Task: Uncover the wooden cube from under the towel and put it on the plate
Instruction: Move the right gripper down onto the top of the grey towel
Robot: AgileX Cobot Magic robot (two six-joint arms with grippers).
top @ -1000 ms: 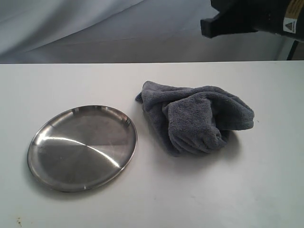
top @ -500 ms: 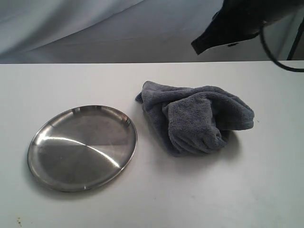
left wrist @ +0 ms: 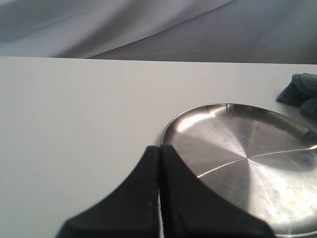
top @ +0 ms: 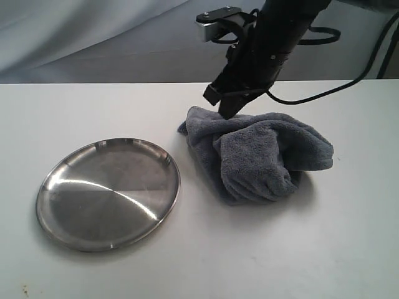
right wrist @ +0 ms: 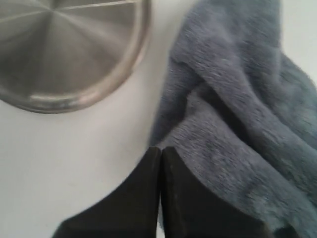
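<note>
At left, left fingers (left wrist: 151, 166) pressed together by the bare plate (top: 108, 194). Further right, right fingers (top: 229, 103) together too, tips at the far-left edge of the crumpled towel (top: 262, 156) on the bench (top: 336, 249). No cube in sight; likely under the mound, right of those tips.

The round, shallow silver metal plate (top: 107, 193) is glossy and mirror-like, with fine radial brushing and bright streaks of reflected light. The thick blue-grey terry-cloth towel (top: 262, 156) is soft, plush and matt, its pile fuzzy. The flat white desk (top: 324, 249) looks smooth and matt. The left end effector (left wrist: 159, 148) and right end effector (right wrist: 160, 148) are black, smooth and dull. The grey backdrop sheet (top: 93, 37) looks like matt, creased cloth.
</note>
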